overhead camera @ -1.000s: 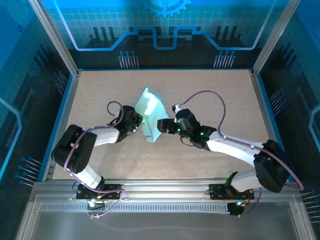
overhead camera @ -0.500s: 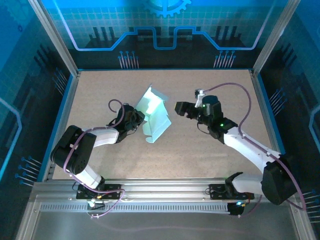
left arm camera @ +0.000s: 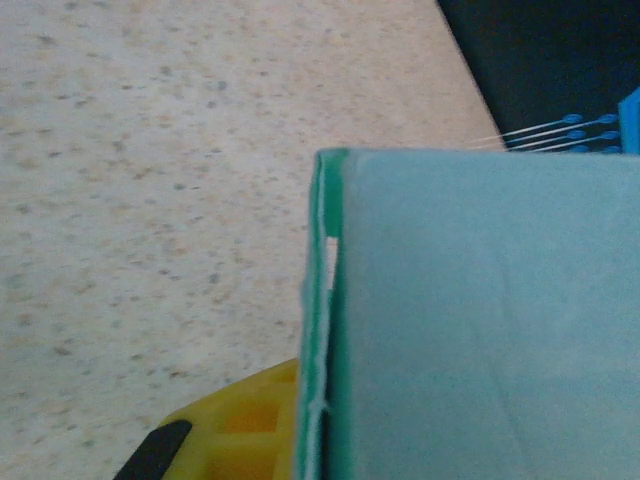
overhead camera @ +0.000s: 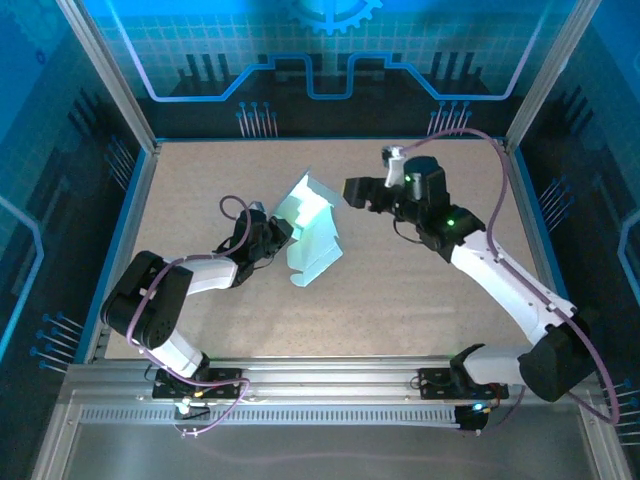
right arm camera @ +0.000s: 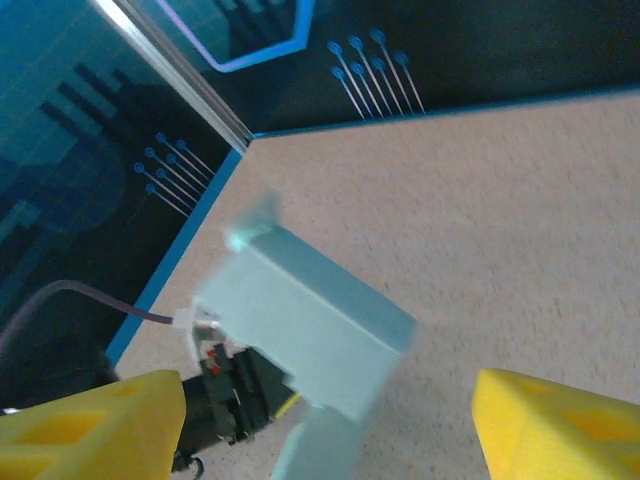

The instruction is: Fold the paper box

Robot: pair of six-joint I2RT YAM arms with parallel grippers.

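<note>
Pale-blue paper box (overhead camera: 312, 235), edge seemingly pinched by left fingers (left arm camera: 240, 430).

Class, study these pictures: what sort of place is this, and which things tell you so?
Probably a robotics lab test cell: a speckled beige tabletop framed by silver aluminium rails, blue circuit-patterned wall panels, and white robot arms bolted at its near edge, working a pale-blue folded card box.

The top camera looked down from behind the arms over the whole table (overhead camera: 400, 300). The left wrist camera sat close against the box (left arm camera: 480, 320); the right wrist camera faced it from farther off.
</note>
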